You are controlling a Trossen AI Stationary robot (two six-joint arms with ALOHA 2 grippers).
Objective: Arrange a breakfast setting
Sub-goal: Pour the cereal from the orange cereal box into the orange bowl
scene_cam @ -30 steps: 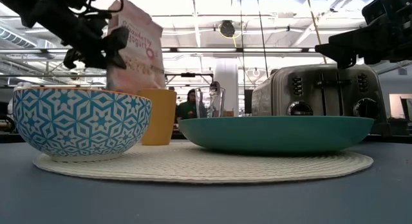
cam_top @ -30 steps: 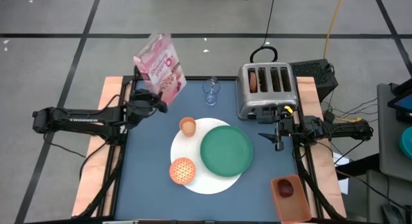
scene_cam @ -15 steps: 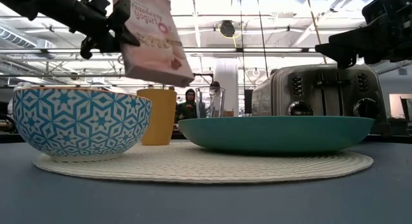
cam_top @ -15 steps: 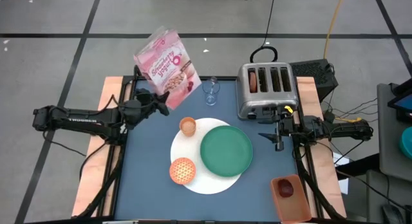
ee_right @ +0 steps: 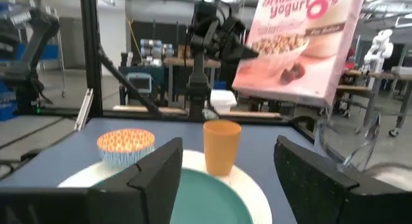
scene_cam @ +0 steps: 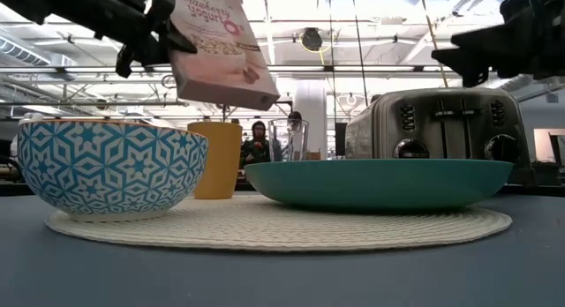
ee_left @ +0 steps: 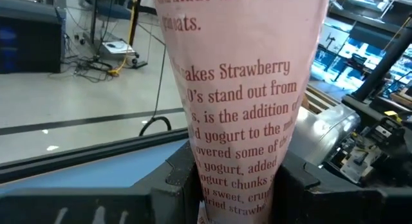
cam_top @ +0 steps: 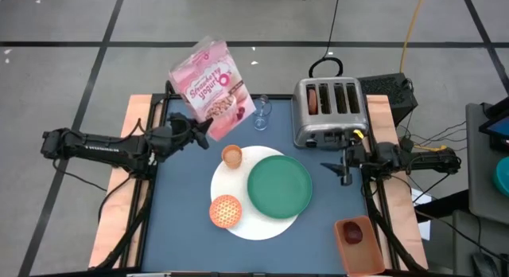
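Note:
My left gripper [cam_top: 199, 130] is shut on a pink cereal box [cam_top: 211, 78], held in the air over the table's far left part, beyond the orange cup [cam_top: 231, 156]. A green plate [cam_top: 279, 185], the cup and a patterned bowl [cam_top: 225, 210] stand on a white round mat [cam_top: 258, 225]. A clear glass [cam_top: 260, 111] stands on the table behind the cup. My right gripper [cam_top: 343, 169] is open and empty at the table's right edge, in front of the toaster [cam_top: 330, 110]. A brown piece [cam_top: 313, 99] sticks out of a toaster slot. No spoon shows. My left gripper pinches the cereal box near its lower end [ee_left: 237, 161], one finger [ee_left: 179, 185] on each broad face, with the narrow side facing the wrist camera. The fingers come level from the table's left. The box is lifted clear and tilted, its top leaning toward the far edge.
A brown tray [cam_top: 355, 234] with a dark red fruit sits on the table's near right corner. The toaster's cord [cam_top: 324, 67] loops behind it. People show in the room beyond the table [scene_cam: 257, 141].
My left gripper has gone up and toward the table's right, toward the cup, still shut on the cereal box. The box has risen with it and tipped further, its lower end swinging toward the right.

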